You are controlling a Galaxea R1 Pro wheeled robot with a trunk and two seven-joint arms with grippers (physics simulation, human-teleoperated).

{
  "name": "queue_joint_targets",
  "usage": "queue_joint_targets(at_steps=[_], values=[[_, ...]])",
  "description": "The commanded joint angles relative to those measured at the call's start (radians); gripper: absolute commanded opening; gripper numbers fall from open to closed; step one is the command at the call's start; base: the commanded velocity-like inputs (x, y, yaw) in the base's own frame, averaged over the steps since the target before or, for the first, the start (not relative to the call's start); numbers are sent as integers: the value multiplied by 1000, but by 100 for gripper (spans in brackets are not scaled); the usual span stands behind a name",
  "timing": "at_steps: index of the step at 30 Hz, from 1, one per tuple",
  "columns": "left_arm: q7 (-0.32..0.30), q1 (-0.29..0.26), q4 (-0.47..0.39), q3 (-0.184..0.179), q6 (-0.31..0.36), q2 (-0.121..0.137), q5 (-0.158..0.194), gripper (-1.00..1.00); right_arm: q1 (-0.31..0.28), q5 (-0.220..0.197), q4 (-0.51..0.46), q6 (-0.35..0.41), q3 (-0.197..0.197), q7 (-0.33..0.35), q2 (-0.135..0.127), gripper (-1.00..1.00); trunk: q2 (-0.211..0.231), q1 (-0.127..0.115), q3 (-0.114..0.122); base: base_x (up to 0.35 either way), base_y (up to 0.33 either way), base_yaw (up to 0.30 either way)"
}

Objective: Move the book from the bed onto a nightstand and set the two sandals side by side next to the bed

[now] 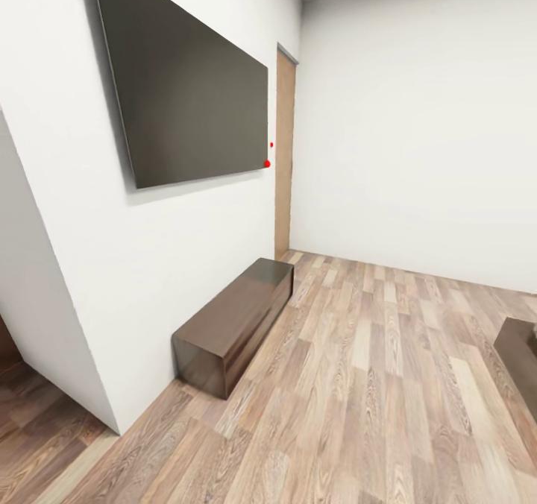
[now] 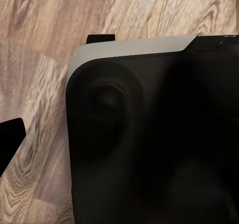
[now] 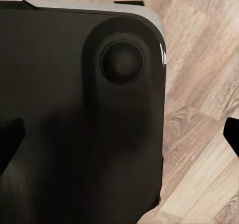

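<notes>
Here a bedroom corner is seen on the way

A long low dark cabinet (image 1: 237,323) is set against the white wall under a dark wall screen (image 1: 186,79), on the wood floor (image 1: 373,399); a dark frame corner (image 1: 522,351), perhaps the bed's, is cut off at the right edge; neither tool's opening can be told

Left wrist feed: I see my base housing (image 2: 149,149), a glossy black shell with a rounded corner, a pale grey strip along its top edge and a round, dished boss moulded into the panel. Black finger tip (image 2: 10,139) at the frame edge, plain, no markings.

Right wrist feed: same black housing (image 3: 74,124), same grey strip, round boss near its rounded corner. No cables or screws visible.
</notes>
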Motion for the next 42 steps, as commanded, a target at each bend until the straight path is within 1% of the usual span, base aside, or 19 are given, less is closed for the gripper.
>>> queue_joint_targets(at_steps=[1,13,18,27,33,39,42], values=[[0,0,0,2,-1,0,-3,100,-1,-1,1,-3,0,0,0,100,-1,0,-1,0,0,-274],[0,0,-2,2,-2,-2,-3,100,-1,-1,1,-3,0,-1,0,100,-1,0,-1,0,0,-265],[0,0,-17,2,-2,-6,-3,100,-1,0,1,-3,0,0,0,100,-1,0,-1,0,0,-236],[0,0,-40,1,-2,-10,-4,100,-1,0,1,-3,0,-1,0,100,-1,0,-1,12,0,-109],[-2,-2,-67,1,-1,-11,-4,100,-1,0,1,-3,2,-1,0,100,-1,0,-1,200,0,-17],[-3,-18,-85,-2,-1,-11,-5,100,-1,0,1,-3,1,-2,0,100,-1,0,-1,309,0,-31],[-3,-30,-90,-11,-1,-10,-5,100,-1,0,1,-3,2,-2,0,100,-1,0,-1,333,0,-138]])
